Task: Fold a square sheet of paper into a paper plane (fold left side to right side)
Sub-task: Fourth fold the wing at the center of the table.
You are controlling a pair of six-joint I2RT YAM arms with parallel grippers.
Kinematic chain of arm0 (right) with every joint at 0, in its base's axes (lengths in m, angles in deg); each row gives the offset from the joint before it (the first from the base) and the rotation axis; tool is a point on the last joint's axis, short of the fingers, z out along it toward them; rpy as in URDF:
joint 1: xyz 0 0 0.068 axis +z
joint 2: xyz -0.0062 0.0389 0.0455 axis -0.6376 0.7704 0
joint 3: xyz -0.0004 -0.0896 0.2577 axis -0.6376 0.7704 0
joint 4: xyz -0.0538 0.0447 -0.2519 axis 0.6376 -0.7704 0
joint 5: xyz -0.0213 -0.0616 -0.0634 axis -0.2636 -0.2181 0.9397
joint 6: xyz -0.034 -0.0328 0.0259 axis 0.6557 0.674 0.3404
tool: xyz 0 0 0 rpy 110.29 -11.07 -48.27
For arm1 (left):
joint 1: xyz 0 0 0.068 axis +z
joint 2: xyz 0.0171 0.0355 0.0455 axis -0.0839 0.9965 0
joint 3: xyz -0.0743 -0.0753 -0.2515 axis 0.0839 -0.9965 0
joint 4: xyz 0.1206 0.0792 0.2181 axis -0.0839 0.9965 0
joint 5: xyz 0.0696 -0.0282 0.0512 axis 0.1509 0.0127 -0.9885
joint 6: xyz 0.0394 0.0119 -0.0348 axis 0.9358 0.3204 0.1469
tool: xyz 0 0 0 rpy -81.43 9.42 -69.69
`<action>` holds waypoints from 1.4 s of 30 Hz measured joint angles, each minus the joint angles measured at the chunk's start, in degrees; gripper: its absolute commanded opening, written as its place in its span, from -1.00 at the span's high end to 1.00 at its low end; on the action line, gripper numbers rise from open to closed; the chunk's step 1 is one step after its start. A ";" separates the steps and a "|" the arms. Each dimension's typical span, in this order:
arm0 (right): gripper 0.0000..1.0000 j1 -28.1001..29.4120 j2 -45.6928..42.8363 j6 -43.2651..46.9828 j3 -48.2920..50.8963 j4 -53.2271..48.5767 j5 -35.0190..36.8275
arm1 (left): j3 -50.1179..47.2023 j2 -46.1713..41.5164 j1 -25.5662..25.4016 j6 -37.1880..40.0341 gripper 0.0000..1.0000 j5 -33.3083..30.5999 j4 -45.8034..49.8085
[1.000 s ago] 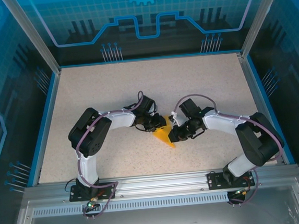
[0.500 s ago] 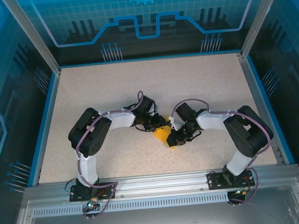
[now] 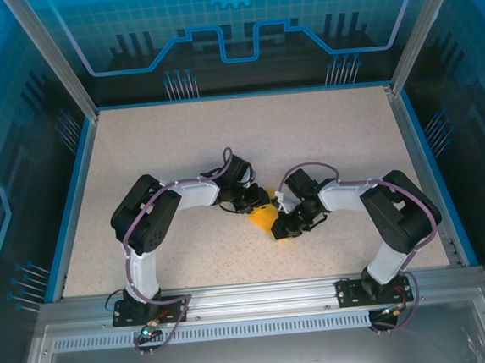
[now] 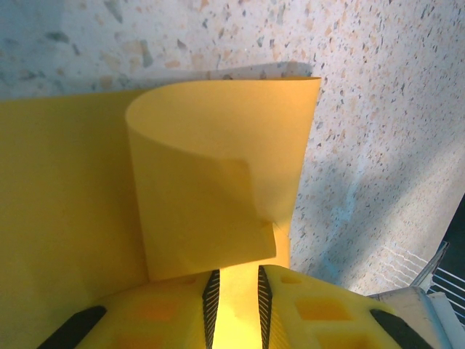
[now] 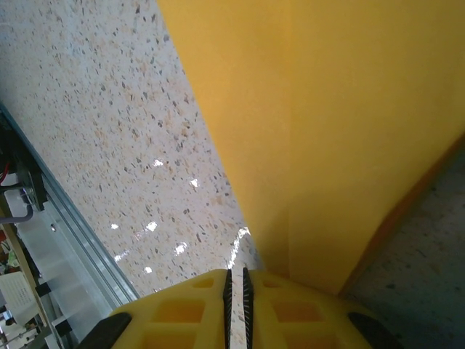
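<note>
Left wrist: square sheet of paper (image 4: 218,196) under parted fingers of left pincer (image 4: 235,283).

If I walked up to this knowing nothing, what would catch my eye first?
The bright yellow paper stands out at the middle of the speckled table, where the two robot arms meet over it. Up close, the left gripper rests on the paper with its fingers parted, which curls over in a loose loop just beyond its fingers. The right gripper, nearly shut, sits at the paper's edge.

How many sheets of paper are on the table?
1: the orange-yellow sheet at mid-table, between the left gripper and right gripper; another could be hidden beneath the arms.
</note>
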 measured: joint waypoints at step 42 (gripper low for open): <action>1.00 -2.75 -0.66 -4.31 -0.74 4.09 -1.44 | -0.26 -0.15 0.04 -0.02 0.48 0.02 -0.31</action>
